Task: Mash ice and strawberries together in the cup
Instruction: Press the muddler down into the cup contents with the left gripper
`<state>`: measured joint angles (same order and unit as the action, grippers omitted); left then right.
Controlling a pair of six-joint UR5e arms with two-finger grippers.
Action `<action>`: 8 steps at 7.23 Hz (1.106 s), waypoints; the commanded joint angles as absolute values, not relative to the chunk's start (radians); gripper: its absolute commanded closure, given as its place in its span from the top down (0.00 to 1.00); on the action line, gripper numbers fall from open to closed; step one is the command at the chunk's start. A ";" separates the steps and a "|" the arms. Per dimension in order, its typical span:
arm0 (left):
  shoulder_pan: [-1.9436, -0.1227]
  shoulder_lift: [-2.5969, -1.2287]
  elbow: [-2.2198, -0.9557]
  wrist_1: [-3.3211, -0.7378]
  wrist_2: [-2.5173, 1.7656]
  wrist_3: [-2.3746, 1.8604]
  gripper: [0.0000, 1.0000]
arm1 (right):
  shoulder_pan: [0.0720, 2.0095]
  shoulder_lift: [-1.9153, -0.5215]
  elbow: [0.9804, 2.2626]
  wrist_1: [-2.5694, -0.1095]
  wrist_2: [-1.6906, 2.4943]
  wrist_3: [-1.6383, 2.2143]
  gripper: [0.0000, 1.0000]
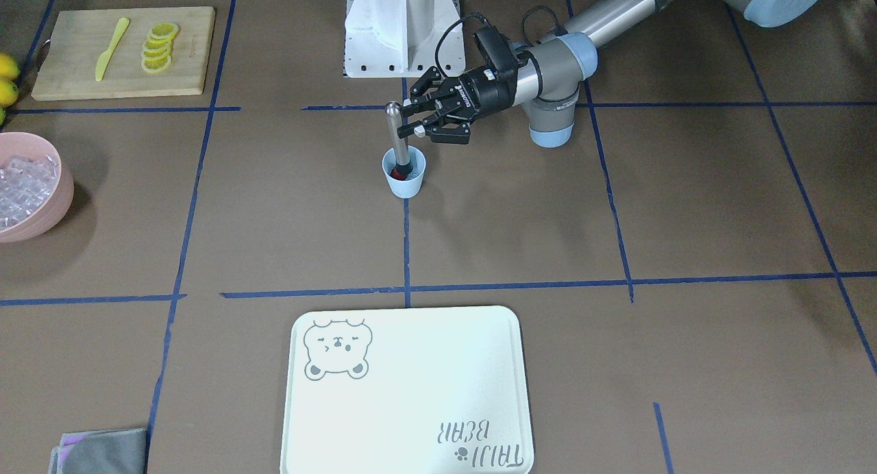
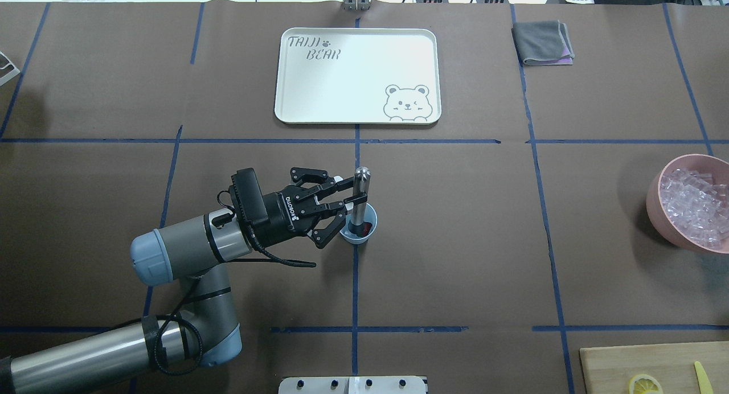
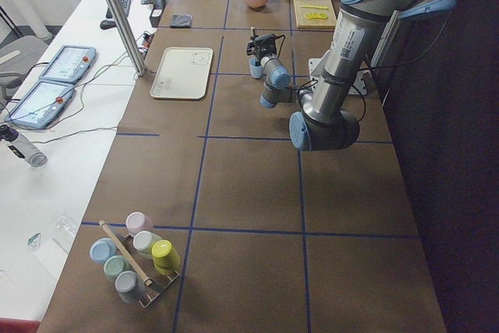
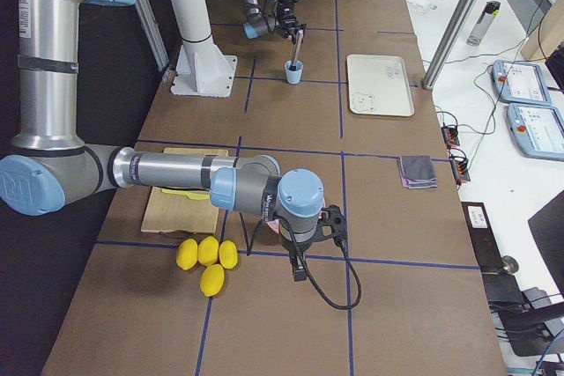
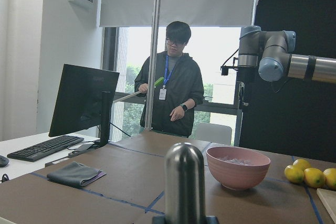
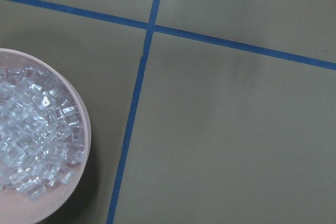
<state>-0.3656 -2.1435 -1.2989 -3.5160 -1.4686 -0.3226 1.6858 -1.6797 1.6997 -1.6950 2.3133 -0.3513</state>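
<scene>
L gripper (image 2: 343,196) jaws closed on metal muddler (image 2: 359,200).
Muddler stands upright in light-blue cup (image 2: 357,236) mid-table, red strawberry (image 2: 368,229) showing inside. Ice (image 2: 695,203) heaped in pink bowl (image 2: 655,196), well apart on robot's right. R gripper (image 4: 298,269) points down near lemons (image 4: 208,260); it's open.
</scene>
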 commanded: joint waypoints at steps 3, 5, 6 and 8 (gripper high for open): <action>-0.360 -2.157 -1.292 -3.516 -1.470 -0.311 0.00 | 1.686 -1.678 1.698 -1.695 2.313 -0.351 0.99; -0.395 -2.158 -1.362 -3.473 -1.476 -0.325 0.00 | 1.686 -1.674 1.700 -1.695 2.313 -0.338 0.99; -0.406 -2.157 -1.417 -3.409 -1.477 -0.327 0.00 | 1.686 -1.674 1.701 -1.695 2.313 -0.337 0.99; -0.463 -2.149 -1.553 -3.221 -1.518 -0.334 0.00 | 1.686 -1.674 1.700 -1.695 2.312 -0.337 0.99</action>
<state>-0.4274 -2.1530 -1.4676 -3.3407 -1.4881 -0.3286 1.6858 -1.6737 1.7007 -1.6951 2.3129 -0.3380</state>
